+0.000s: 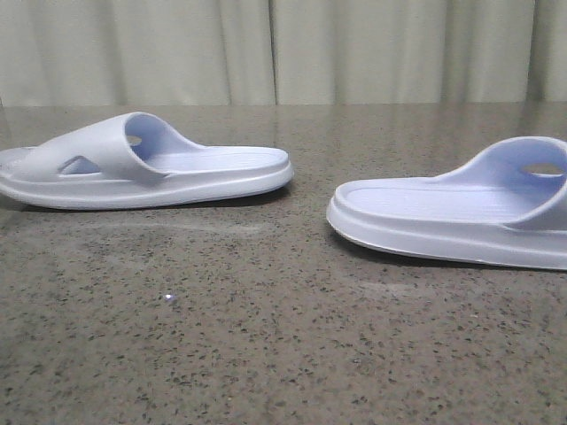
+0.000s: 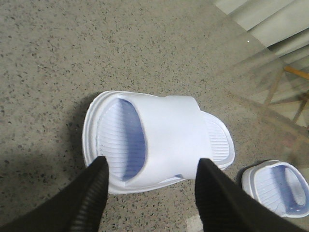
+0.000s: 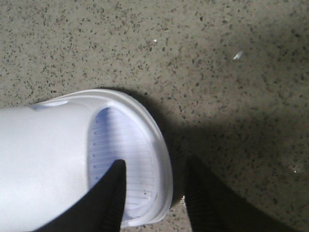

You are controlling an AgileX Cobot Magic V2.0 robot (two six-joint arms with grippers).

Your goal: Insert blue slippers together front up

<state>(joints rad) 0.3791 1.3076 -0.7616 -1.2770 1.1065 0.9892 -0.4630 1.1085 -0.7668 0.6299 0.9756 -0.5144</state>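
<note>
From the front view, the two blue slippers lie flat on the speckled stone surface (image 1: 266, 336), soles down and well apart. The left slipper (image 1: 146, 168) has its strap toward the left and its open end pointing at the middle; the right slipper (image 1: 461, 217) mirrors it and runs off the right edge. Neither of my claws shows here. A curtain (image 1: 283, 49) hangs behind.

In my left wrist view, my left claw (image 2: 152, 169) is spread wide and holds nothing. Its two dark ribbed fingers (image 2: 94, 186) reach over the left slipper (image 2: 159, 140), one at the end rim beside the footbed, the other at a long side by the strap's corner; I cannot tell whether they touch the foam yet. The other slipper (image 2: 277, 186) peeks in near the corner.

In my right wrist view, my right claw (image 3: 154, 188) is also parted and empty. One finger (image 3: 116, 193) sits over the ribbed footbed just inside the end rim of the right slipper (image 3: 72, 159), the other outside on the bare surface, so the rim lies between them.

These look like moulded foam: light, springy, a little slick on smooth faces. I judge a squeeze will flex them, not hurt them. The sole rim is the stiffest place to pinch; across the strap would fold. I would take each by the side or end rim, firmly enough that it does not pivot when lifted.
</note>
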